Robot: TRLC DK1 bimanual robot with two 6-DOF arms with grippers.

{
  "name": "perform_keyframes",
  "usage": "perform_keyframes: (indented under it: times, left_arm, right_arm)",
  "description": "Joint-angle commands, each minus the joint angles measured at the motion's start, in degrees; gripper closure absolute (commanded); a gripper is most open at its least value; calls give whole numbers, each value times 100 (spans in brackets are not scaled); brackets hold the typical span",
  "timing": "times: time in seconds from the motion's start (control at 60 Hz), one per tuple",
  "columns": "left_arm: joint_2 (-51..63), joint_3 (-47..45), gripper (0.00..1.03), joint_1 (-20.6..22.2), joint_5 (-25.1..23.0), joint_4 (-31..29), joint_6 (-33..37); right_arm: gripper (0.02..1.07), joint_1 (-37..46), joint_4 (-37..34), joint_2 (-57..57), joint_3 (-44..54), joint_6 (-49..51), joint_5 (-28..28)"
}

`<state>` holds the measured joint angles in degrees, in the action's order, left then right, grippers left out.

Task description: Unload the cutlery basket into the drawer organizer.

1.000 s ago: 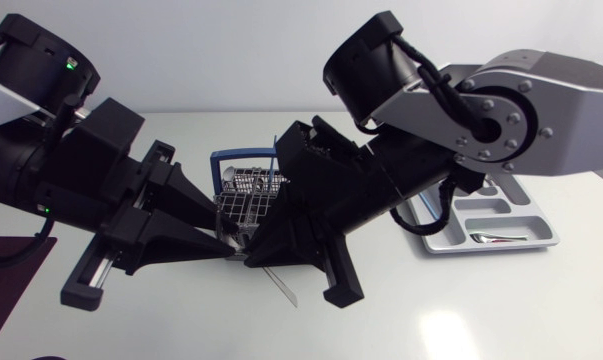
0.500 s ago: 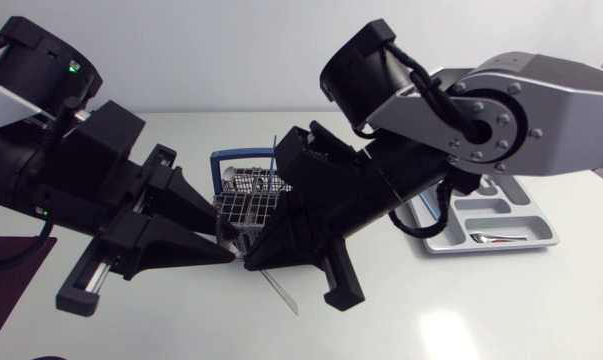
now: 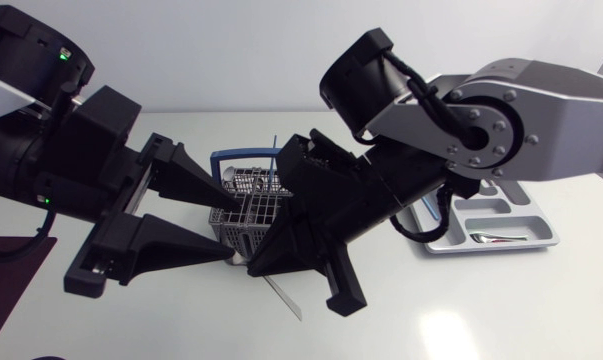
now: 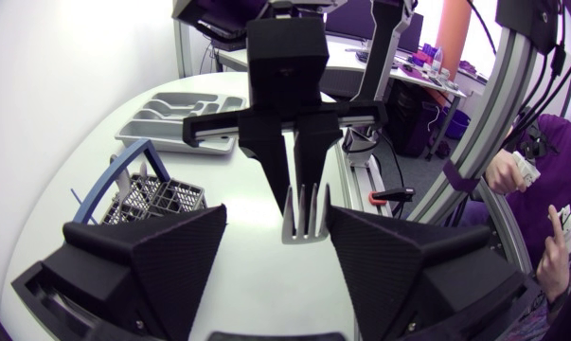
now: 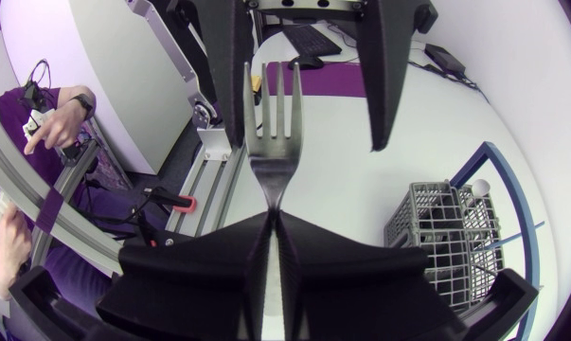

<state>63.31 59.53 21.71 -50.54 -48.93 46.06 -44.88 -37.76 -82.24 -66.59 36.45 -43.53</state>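
Note:
My right gripper (image 3: 257, 262) is shut on a silver fork (image 3: 285, 298), whose handle sticks out behind the fingers toward the table's front. In the right wrist view the fork (image 5: 274, 123) stands straight out of my shut gripper (image 5: 273, 218). Its tines lie between my left arm's spread fingers (image 5: 230, 57), right up against the front one. My left gripper (image 3: 231, 228) faces it, open, in front of the wire cutlery basket (image 3: 249, 205). From the left wrist, the fork's tines (image 4: 304, 216) hang from the right gripper (image 4: 299, 194) between my own open fingers (image 4: 152, 256). The grey drawer organizer (image 3: 536, 215) lies at the right.
The basket has a blue handle (image 3: 239, 154), and a thin blue stick (image 3: 274, 160) stands in it. One piece of cutlery (image 3: 491, 238) lies in the organizer's front compartment. A dark mat (image 3: 6, 275) lies at the table's left edge.
My left gripper has opened, its back finger spreading away from the fork. My right gripper closed on the fork and keeps it.

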Motion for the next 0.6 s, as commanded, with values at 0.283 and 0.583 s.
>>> perform_keyframes:
  times: [0.283, 0.583]
  left_arm:
    - [-117, 156, 5, -827, -78, 999, -1143]
    - [-55, 50, 5, -950, 449, 1658, -1741]
  right_arm:
    - [102, 990, -671, 876, 480, 328, 20]
    - [102, 2572, -1190, 1474, 594, 662, 196]
